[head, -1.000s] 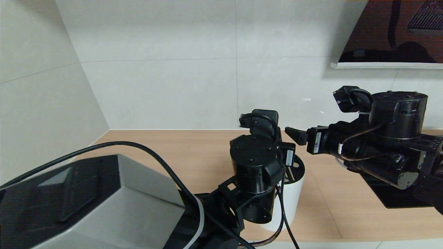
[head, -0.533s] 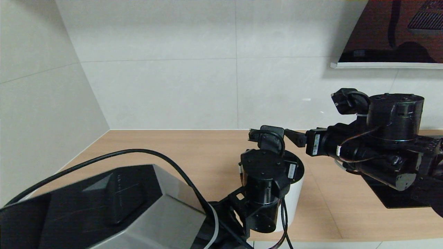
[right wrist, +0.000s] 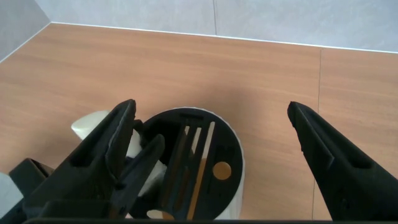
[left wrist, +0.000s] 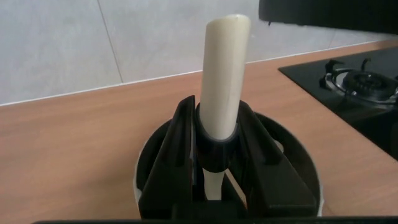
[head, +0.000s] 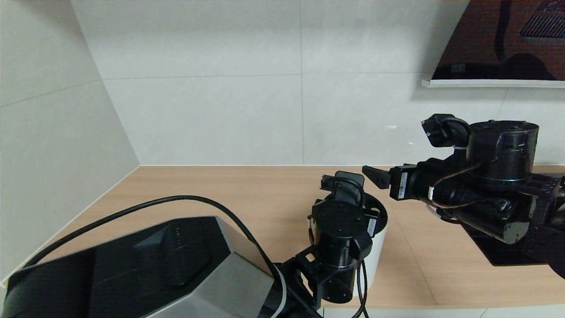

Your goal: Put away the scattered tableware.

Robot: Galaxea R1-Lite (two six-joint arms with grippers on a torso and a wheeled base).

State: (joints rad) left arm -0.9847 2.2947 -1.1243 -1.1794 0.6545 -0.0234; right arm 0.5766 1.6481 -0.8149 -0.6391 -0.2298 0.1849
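**One handle held, one gripper wide open**

Head view: One white round holder (head: 376, 249) stands on the wood counter (head: 220, 190), near the front edge. It has a black top. The left arm (head: 340, 229) hangs right over the holder and hides most of that top. The right gripper (head: 376, 175) sits higher up, just past the far side of the holder, and points toward the robot's left. A black stove (head: 499, 251) lies in the counter on the right. A dark hood (head: 499, 44) hangs on the wall above it.

Left wrist view: The left gripper (left wrist: 217, 140) squeezes a cream handle (left wrist: 225, 74) between its two black fingers (left wrist: 177, 143). The handle stands straight up. Its round end pokes out above the fingers. Its lower part goes down into the black top of the holder. I cannot tell what is at the bottom end of the handle. The stove shows off to one side, with a burner (left wrist: 360, 81) on it.

Right wrist view: The right gripper's two fingers (right wrist: 106, 149) are spread far apart with nothing between them. The holder sits below them, closer to one finger than the other. Long slots (right wrist: 193, 168) cut across its black top. The cream handle shows at one edge of the holder, by that closer finger, with the left gripper around it.
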